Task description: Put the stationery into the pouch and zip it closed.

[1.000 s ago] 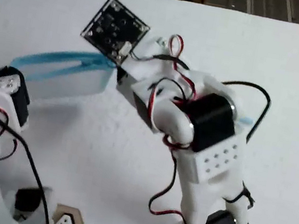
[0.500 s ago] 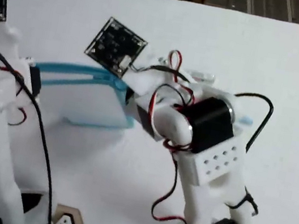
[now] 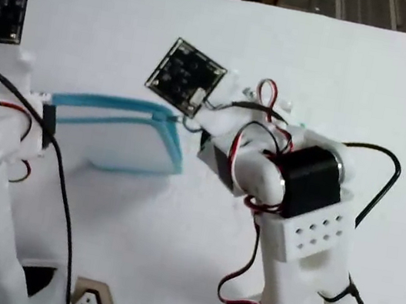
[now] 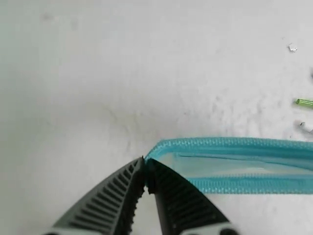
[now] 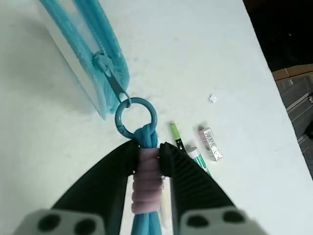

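A clear plastic pouch with teal zipper edging (image 3: 123,142) was held up above the white desk (image 3: 356,76), stretched between the two arms. The left claw (image 4: 145,169) was pressed together on the pouch's (image 4: 234,165) end corner, where the teal edging came to a point. From there, two teal bands ran off with a clear strip between them.

At the opposite end, the right claw (image 5: 147,146) pinched a teal cord wrapped in pink (image 5: 146,178). The cord was knotted to a teal ring (image 5: 153,116), and the ring hung from the metal zipper pull (image 5: 115,85) at the pouch's (image 5: 83,54) corner.

The stationery lay outside the pouch on the desk (image 5: 195,58), just beside the right claw. It included a slim green pen (image 5: 175,134), a green-and-white stick (image 5: 198,159) and a small white rectangular eraser (image 5: 210,143). A tiny pale scrap (image 5: 212,99) sat a little beyond them.
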Robot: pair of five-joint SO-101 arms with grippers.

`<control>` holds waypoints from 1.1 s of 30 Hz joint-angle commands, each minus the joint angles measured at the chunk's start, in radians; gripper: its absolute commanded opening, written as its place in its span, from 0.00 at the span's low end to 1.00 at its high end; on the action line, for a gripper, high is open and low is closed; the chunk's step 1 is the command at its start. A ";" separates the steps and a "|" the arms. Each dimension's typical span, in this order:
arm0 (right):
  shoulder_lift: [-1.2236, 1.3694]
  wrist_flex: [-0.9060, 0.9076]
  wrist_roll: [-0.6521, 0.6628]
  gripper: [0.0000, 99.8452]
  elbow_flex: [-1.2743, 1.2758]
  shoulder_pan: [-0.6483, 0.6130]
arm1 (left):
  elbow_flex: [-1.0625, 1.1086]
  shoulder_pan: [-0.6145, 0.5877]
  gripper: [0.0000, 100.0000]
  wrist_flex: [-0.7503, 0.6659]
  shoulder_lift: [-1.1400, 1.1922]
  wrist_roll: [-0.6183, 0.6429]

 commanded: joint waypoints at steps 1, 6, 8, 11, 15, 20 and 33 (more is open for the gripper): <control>-0.045 0.022 0.006 0.03 -0.006 -0.047 | 0.100 0.036 0.02 0.009 0.077 -0.006; -0.067 0.024 0.009 0.20 -0.003 -0.134 | 0.078 0.081 0.02 -0.006 0.076 -0.006; -0.104 0.024 0.012 0.23 -0.003 -0.148 | 0.071 0.081 0.02 -0.012 0.076 -0.006; -0.191 0.025 0.012 0.23 0.005 -0.154 | 0.072 0.085 0.02 -0.012 0.081 -0.006; -0.343 0.025 0.012 0.23 0.135 -0.147 | 0.080 0.082 0.02 -0.028 0.082 -0.003; -0.504 0.025 0.009 0.23 0.468 -0.128 | 0.080 0.084 0.02 -0.032 0.081 -0.005; -0.025 0.021 0.014 0.23 0.362 0.415 | 0.080 0.084 0.02 -0.032 0.076 -0.008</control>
